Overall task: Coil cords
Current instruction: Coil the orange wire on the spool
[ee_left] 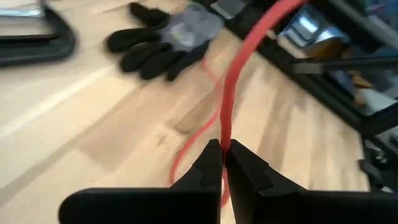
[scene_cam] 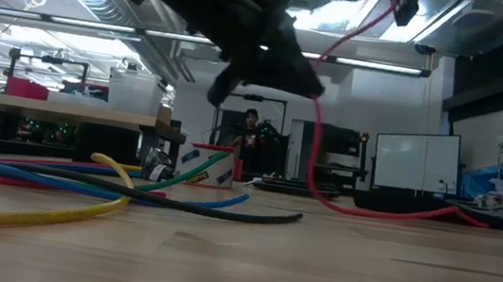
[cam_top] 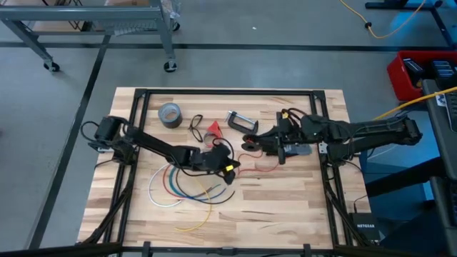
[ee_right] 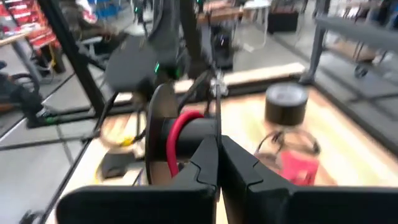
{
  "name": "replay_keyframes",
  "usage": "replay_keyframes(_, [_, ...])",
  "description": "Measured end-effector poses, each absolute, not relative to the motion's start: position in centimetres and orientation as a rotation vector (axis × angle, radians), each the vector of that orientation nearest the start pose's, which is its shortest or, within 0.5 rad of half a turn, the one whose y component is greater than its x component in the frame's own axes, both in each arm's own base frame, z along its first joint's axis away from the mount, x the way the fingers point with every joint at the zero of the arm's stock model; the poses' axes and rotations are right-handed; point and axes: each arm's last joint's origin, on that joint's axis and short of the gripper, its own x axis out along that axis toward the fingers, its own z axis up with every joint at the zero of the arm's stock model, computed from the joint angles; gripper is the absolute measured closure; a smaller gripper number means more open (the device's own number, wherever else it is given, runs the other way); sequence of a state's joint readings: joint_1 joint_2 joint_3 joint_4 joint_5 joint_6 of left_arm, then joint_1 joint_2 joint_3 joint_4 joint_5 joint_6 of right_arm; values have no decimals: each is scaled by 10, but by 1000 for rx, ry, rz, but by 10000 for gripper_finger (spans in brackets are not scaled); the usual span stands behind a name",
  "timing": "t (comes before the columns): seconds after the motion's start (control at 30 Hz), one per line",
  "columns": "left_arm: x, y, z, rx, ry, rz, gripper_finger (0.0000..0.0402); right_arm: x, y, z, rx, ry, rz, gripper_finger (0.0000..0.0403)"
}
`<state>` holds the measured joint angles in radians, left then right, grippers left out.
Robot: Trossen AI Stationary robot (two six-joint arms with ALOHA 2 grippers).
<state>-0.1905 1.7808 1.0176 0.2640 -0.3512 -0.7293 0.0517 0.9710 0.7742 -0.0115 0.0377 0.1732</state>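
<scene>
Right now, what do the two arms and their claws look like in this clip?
Both arms are dark, slim and jointed, with black cabling looping beside the left arm's base. The left claw has two matte black, wedge-shaped fingers tapering to points; a yellow mark shows near it from above. The right claw has the same black tapered fingers, and a pale grey glove shows on the table beneath the right arm.

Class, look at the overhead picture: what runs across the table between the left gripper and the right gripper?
In the high view, the red wire spans bare wood between the left gripper and the right gripper, which holds the black spool.
</scene>
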Motion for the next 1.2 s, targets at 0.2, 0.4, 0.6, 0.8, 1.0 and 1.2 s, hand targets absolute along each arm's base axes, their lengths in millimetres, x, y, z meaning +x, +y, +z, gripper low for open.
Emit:
replay_keyframes(0.2, [360, -44, 199, -616, 475, 416, 401, 214, 12, 301, 203, 341, 37, 398])
replay_keyframes(0.4, [356, -25, 211, -663, 448, 451, 401, 212, 12, 290, 226, 455, 17, 398])
replay_keyframes(0.6, [356, -8, 216, -760, 427, 454, 401, 219, 11, 276, 218, 539, -17, 398])
replay_keyframes(0.8, [361, -5, 225, -815, 365, 347, 401, 233, 10, 259, 190, 618, -102, 398])
replay_keyframes(1.0, [362, -9, 226, -829, 379, 286, 401, 240, 8, 247, 157, 663, -186, 398])
replay_keyframes(1.2, [356, -6, 216, -810, 488, 345, 401, 240, 8, 248, 156, 654, -188, 398])
